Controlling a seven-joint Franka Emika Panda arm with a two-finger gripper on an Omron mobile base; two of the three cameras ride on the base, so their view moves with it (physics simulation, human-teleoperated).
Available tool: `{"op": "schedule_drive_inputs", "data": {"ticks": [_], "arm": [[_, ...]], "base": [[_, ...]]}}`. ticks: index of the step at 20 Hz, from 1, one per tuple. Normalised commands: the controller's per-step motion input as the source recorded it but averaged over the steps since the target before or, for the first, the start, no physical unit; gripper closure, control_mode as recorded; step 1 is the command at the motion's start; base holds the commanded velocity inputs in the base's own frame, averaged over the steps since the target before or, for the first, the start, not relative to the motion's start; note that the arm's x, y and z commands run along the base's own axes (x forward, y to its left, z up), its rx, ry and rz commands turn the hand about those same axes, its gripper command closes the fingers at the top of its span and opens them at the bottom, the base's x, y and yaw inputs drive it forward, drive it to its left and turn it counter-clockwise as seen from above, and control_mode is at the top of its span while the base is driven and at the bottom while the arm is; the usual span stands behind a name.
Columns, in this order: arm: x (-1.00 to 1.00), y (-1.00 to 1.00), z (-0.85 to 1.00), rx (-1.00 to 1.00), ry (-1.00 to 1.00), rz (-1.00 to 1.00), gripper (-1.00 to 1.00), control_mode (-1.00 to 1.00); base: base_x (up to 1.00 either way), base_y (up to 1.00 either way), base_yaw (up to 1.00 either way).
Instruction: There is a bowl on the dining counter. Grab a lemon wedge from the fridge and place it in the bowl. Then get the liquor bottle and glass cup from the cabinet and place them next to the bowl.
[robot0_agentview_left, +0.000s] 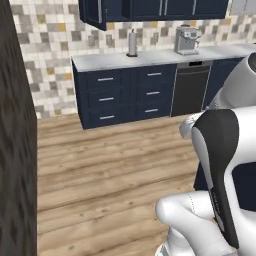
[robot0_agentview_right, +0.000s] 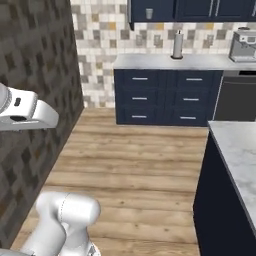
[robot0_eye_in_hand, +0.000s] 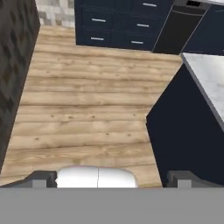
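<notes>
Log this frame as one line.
end effector: open, empty | aimed at floor | cup in cabinet | counter to right

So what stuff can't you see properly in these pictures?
- The cabinet, left base view: top cut off by the picture's edge.
- The glass cup, right base view: too small to make out.
- The dining counter, right base view: cut off at the right edge.

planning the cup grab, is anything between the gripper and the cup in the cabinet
The cup sits in the open cabinet above the far counter. The gripper is open and empty, aimed down at bare floor. Between them lies open floor; the island stands off to the right.
</notes>
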Motion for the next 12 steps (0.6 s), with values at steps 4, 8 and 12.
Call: {"op": "schedule_drive_inputs", "data": {"ticks": [4,8,12], "arm": [[0.0,0.0,0.0,0.0,0.0,0.0,-1.0,1.0],[0.0,0.0,0.0,0.0,0.0,0.0,-1.0,1.0],[0.0,0.0,0.0,0.0,0.0,0.0,-1.0,1.0]], "base": [[1.0,0.0,-0.14],[1.0,0.0,-0.14],[1.0,0.0,-0.13]]}}
